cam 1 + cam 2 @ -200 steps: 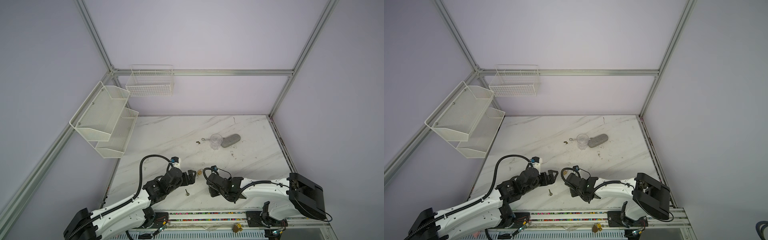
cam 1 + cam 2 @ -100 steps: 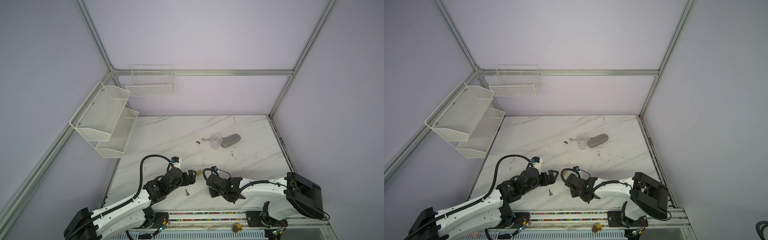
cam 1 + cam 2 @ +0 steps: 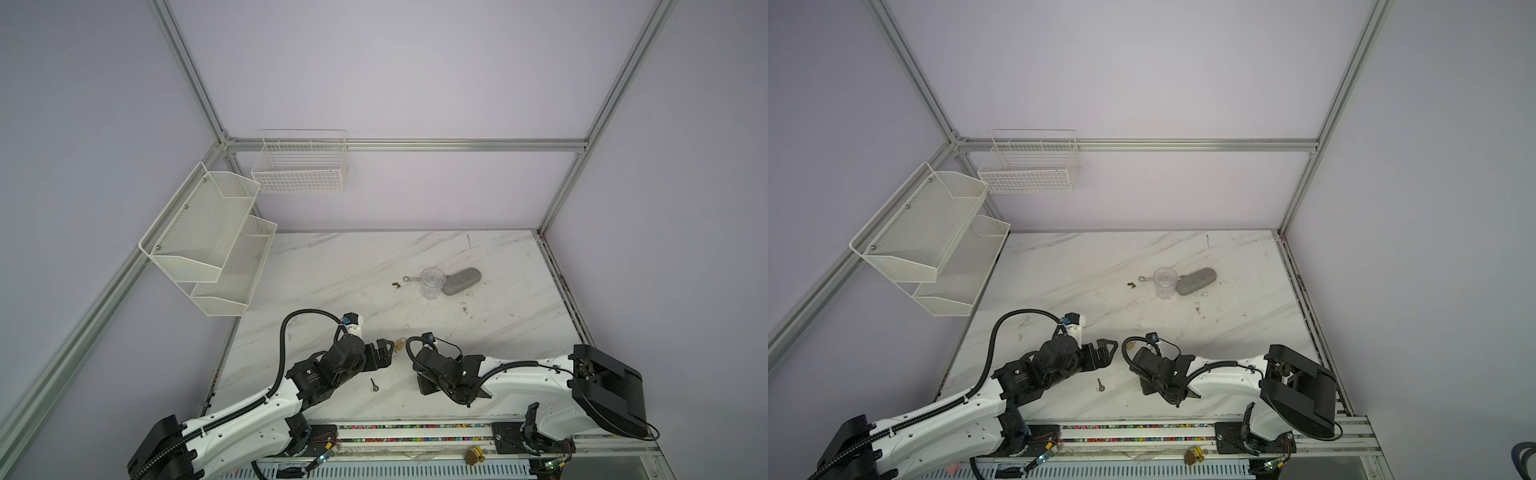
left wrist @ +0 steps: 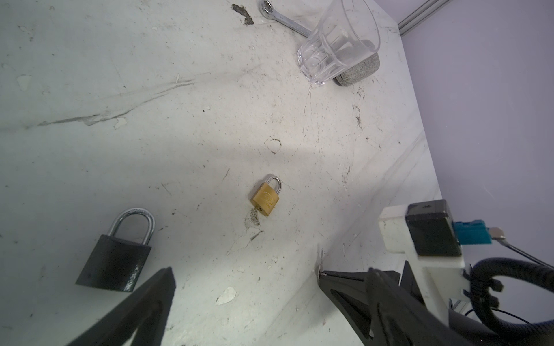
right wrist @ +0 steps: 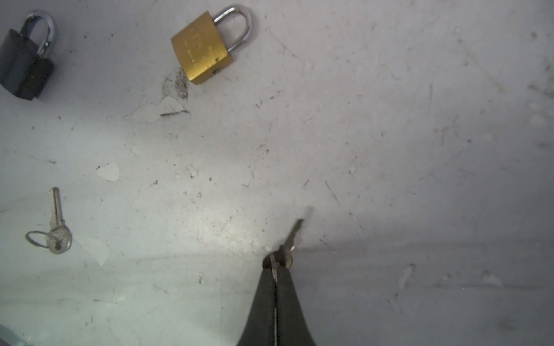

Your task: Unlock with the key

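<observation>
right gripper pinches thin silver key by the head — blade free for the nearby brass padlock; left gripper gapes empty.

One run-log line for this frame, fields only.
phase: key grasped | right gripper: shut on key | left gripper: open, empty | brass padlock: untouched, shackle closed | black padlock: untouched | second key: untouched
</observation>
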